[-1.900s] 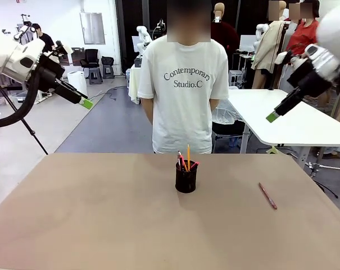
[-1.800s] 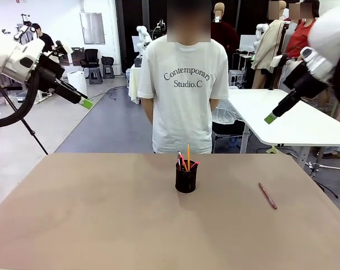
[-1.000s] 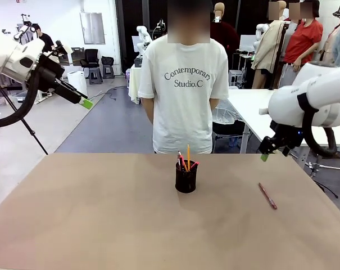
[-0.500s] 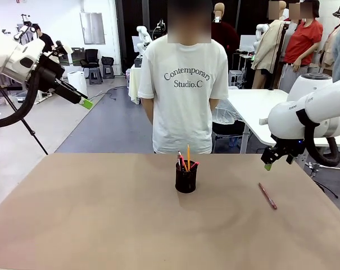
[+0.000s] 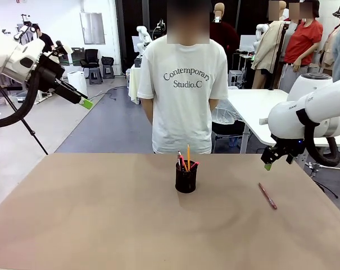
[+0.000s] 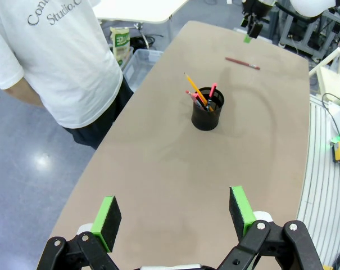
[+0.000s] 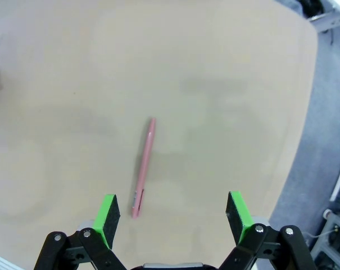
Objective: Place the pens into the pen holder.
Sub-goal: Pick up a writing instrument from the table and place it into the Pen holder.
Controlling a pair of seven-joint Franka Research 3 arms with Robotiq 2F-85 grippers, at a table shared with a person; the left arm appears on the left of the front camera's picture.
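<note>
A reddish-brown pen [image 5: 267, 196] lies flat on the right side of the brown table [image 5: 102, 214]; in the right wrist view the same pen [image 7: 143, 167] lies between and beyond the open fingers. The black mesh pen holder [image 5: 186, 177] stands at the table's middle with a yellow pencil and a pink-ended pen upright in it, and the holder [image 6: 207, 109] appears again in the left wrist view. My right gripper [image 5: 269, 164] hangs open above the pen, a little to its far side. My left gripper [image 5: 85, 103] is open, raised high off the table's left.
A person in a white T-shirt [image 5: 182, 84] stands at the far edge behind the holder, hands behind the back. The table's right edge [image 7: 304, 101] runs close to the pen. A white table [image 5: 271, 115] stands beyond at the right.
The right arm swung down from high at the right to just above the pen, and has barely moved over the last half second. The left arm has stayed still.
</note>
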